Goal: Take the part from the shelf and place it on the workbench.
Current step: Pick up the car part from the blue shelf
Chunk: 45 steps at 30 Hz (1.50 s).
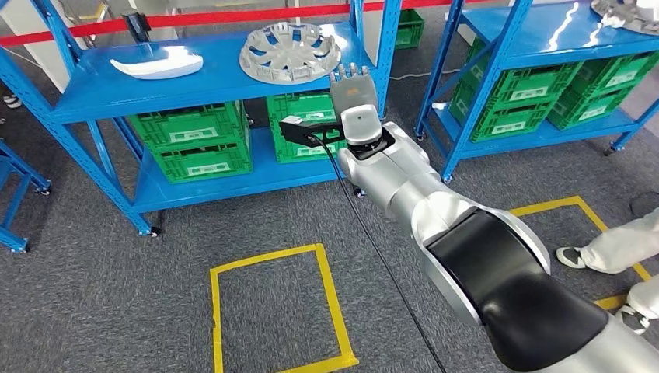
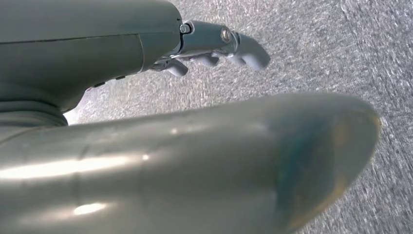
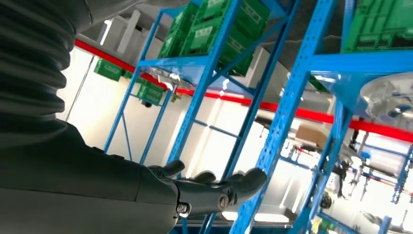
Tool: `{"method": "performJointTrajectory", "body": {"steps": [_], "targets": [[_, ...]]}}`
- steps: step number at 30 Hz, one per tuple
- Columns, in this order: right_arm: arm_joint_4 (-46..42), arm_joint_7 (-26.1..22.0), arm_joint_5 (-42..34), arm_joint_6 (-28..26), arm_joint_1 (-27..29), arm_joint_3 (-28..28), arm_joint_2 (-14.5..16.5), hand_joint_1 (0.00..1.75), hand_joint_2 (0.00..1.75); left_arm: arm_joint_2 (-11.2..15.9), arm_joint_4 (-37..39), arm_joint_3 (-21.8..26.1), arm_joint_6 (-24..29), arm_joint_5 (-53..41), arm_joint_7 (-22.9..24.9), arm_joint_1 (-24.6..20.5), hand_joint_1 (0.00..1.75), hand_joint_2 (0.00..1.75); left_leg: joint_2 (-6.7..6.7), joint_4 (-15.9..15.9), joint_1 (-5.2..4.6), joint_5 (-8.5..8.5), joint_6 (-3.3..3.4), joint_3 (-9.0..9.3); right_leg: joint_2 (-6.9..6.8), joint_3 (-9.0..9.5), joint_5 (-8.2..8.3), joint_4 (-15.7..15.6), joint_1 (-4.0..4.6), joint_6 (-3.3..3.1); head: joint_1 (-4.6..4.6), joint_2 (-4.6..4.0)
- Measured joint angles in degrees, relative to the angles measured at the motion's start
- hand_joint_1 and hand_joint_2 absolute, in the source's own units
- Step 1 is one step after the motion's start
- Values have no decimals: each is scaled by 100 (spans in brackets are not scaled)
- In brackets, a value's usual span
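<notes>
A: We are looking at the round silver wheel cover (image 1: pixel 289 51), which is lying flat on the top board of the blue shelf (image 1: pixel 101 97), near the shelf's right-hand upright. We are taking that for the part, though a white curved panel (image 1: pixel 156 62) is also sitting on the same board, well apart to the left, so we are risking a wrong pick.

B: Our right hand (image 1: pixel 351 84) is reaching up just beside the cover's rim, fingers spread and holding nothing. It is not touching the part.

A: The blue upright post (image 3: pixel 287 112) is standing right next to those fingers in the right wrist view. If we are pushing forward on this line, we are likely clipping the post or the board's edge before reaching the cover.

B: The cover is also looking thin and slotted, so we are expecting it to slide away rather than lift if the fingers are coming in from the side.

A: Our left hand (image 2: pixel 214 46) is hanging over grey carpet, fingers loosely curled with nothing in them.

B: A person's legs and shoes (image 1: pixel 614 256) are standing close on our right, beside the yellow floor marking (image 1: pixel 273 309). Turning away with the part, we are risking a swing into them.
</notes>
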Motion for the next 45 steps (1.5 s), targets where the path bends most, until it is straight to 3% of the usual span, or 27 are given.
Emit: {"method": "performJointTrajectory", "body": {"steps": [3, 6, 8, 9, 12, 14, 16, 18, 20, 22, 23, 24, 25, 27, 29, 33, 34, 36, 38, 39, 40, 42, 44, 45], "targets": [[-2, 5, 4, 5, -20, 0, 6, 0, 175, 3, -2, 0, 0, 11, -3, 3, 0, 0, 22, 252, 2, -6, -96, -82, -14, 172, 73, -73, -54, -78, 10, 0], [-3, -33, 7, -1, -36, 0, 24, 0, 175, 6, -1, 0, 2, 12, -9, -6, 0, 0, 55, 1121, 45, -274, -183, -644, -16, 299, -16, -93, -91, -120, 2, 0], [-3, -138, 13, -28, -3, 0, 27, 0, 175, 18, -1, 1, 5, 20, -8, 10, 0, 0, 68, 1435, 81, -437, -233, -970, -10, 383, -102, -91, -114, -96, 3, 0], [-3, -207, 21, -51, 11, 0, 29, 0, 175, 23, 0, 1, 10, 28, -7, 20, 0, 0, 78, 1337, 100, -359, -251, -1007, -7, 438, -149, -87, -132, -74, 3, 0], [-2, -391, 77, -122, 24, 0, 77, 0, 175, 35, 3, 9, 41, 59, -3, 39, 0, 0, 129, 317, 156, 352, -317, -741, -4, 607, -311, -54, -186, 29, -1, 0], [-2, -476, 115, -156, 28, 0, 130, 0, 175, 31, 5, 30, 58, 73, 9, 42, 0, 0, 164, -22, 144, 513, -265, -615, -3, 660, -395, -47, -184, 120, -6, 0], [-3, -547, 141, -182, 40, 0, 178, 0, 175, 28, 4, 54, 81, 78, 26, 45, 0, 0, 158, -6, 124, 470, -138, -575, -7, 689, -419, -31, -176, 200, -7, 0], [-3, -600, 156, -205, 46, 1, 208, 0, 175, 24, 4, 73, 103, 78, 27, 50, 0, 0, 133, -13, 130, 462, -40, -519, -18, 614, -418, 167, -188, 240, -1, 0], [-3, -651, 182, -234, 52, 4, 226, 0, 175, 21, 2, 88, 111, 67, 10, 45, 0, 0, 115, -21, 124, 413, 37, -458, -23, 260, -541, 729, -187, 258, 7, 0], [-3, -694, 209, -257, 98, 15, 239, 0, 175, 21, 1, 95, 115, 48, -1, 42, 0, 0, 96, -21, 104, 348, 83, -404, -21, -230, -794, 1392, -173, 264, 11, 0], [-3, -705, 217, -260, 135, 21, 241, 0, 175, 21, 0, 96, 117, 38, -1, 43, 0, 0, 82, -21, 88, 311, 94, -367, -21, -412, -867, 1566, -166, 254, 12, 0], [-3, -714, 228, -262, 169, 25, 243, 0, 175, 20, 0, 98, 117, 31, -1, 44, 0, 0, 65, -21, 70, 271, 98, -319, -21, -503, -828, 1553, -150, 225, 13, 0], [-3, -720, 237, -263, 193, 27, 245, 0, 175, 16, 0, 99, 117, 25, -1, 44, 0, 0, 51, -21, 49, 226, 98, -262, -21, -497, -660, 1345, -124, 173, 15, 0], [-3, -734, 252, -265, 209, 32, 256, 0, 175, -7, 1, 101, 117, 15, -1, 40, 0, 0, 40, -23, 8, 133, 89, -141, -12, -298, -110, 590, -37, 11, 15, 0], [-3, -764, 259, -266, 208, 42, 279, 0, 175, -32, -1, 101, 119, 5, 0, 26, 0, 0, 32, -42, -10, 54, 50, -69, 3, -111, 151, 60, 38, -83, 21, 0], [-5, -777, 265, -269, 212, 54, 344, 0, 175, -40, -6, 103, 121, -24, 3, 16, 0, 0, 44, 68, -9, 31, -84, -1, 5, 123, 153, -162, 13, -139, 35, -1], [-6, -778, 265, -270, 204, 54, 358, 0, 175, -43, -7, 103, 122, -29, 3, 15, 0, 0, 51, 214, -5, -16, -120, -64, 0, 193, 139, -180, -5, -165, 24, 0], [-6, -781, 264, -273, 203, 56, 387, 0, 175, -44, -8, 103, 122, -35, 1, 8, 0, 0, 65, 784, 18, -212, -188, -391, -2, 289, 87, -190, -25, -191, 1, 0], [-5, -782, 262, -271, 239, 60, 402, 0, 175, -31, -10, 103, 122, -37, 5, 14, 0, 0, 75, 1331, 52, -452, -242, -809, 4, 355, 3, -171, -38, -180, -5, 0], [-5, -780, 262, -269, 263, 61, 402, 0, 175, -24, -11, 104, 122, -37, 8, 23, 0, 0, 79, 1391, 68, -469, -259, -928, 8, 395, -48, -155, -52, -163, -4, 0], [-5, -779, 261, -269, 279, 61, 403, 0, 175, -20, -11, 104, 122, -37, 11, 31, 0, 0, 83, 1261, 83, -366, -276, -952, 12, 442, -106, -133, -72, -139, -5, 0], [-4, -778, 261, -269, 290, 61, 408, 0, 175, -16, -7, 105, 122, -37, 15, 44, 0, 0, 102, 581, 124, 161, -329, -795, 13, 536, -236, -76, -111, -73, -9, 0], [-4, -779, 261, -268, 290, 61, 414, 0, 175, -20, -1, 105, 122, -37, 15, 41, 0, 0, 123, 56, 131, 496, -296, -661, 13, 578, -340, -40, -115, 6, -27, 0], [-4, -780, 260, -268, 292, 61, 415, 0, 175, -23, 2, 105, 121, -37, 17, 41, 0, 0, 127, -24, 126, 534, -241, -647, 13, 581, -365, -31, -105, 44, -33, -1]]}}
